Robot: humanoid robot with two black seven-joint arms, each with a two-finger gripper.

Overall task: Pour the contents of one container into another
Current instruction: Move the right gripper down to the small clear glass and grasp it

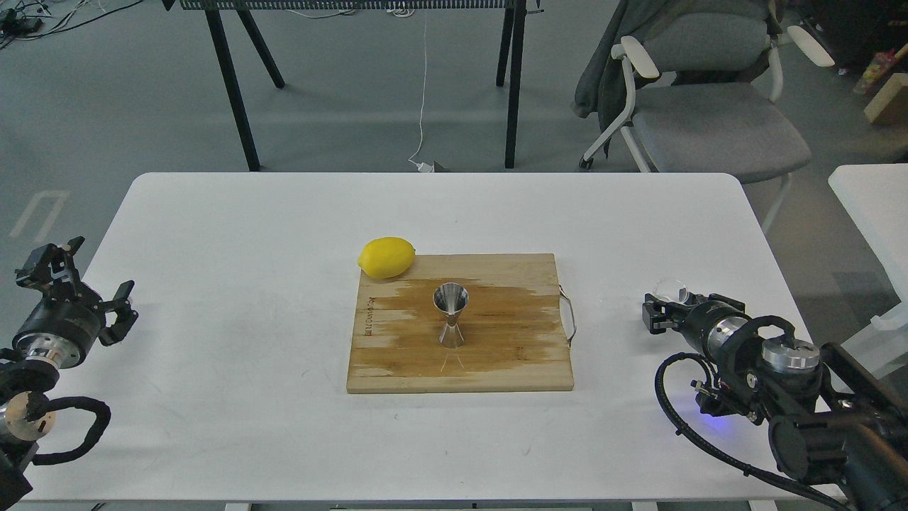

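Note:
The shiny steel jigger (450, 314) stands upright in the middle of the wooden cutting board (511, 362). The small clear glass cup (671, 289) is at the table's right side, far from the jigger. My right gripper (667, 306) holds the cup's base between its dark fingers, which hide the lower part of the glass. My left gripper (86, 284) hovers at the table's left edge, open with nothing between its fingers, far from both containers.
A yellow lemon (386, 257) lies on the board's far left corner. The board has a metal handle (569, 316) on its right side. An office chair (709, 121) and black table legs (230, 85) stand beyond the white table (248, 234).

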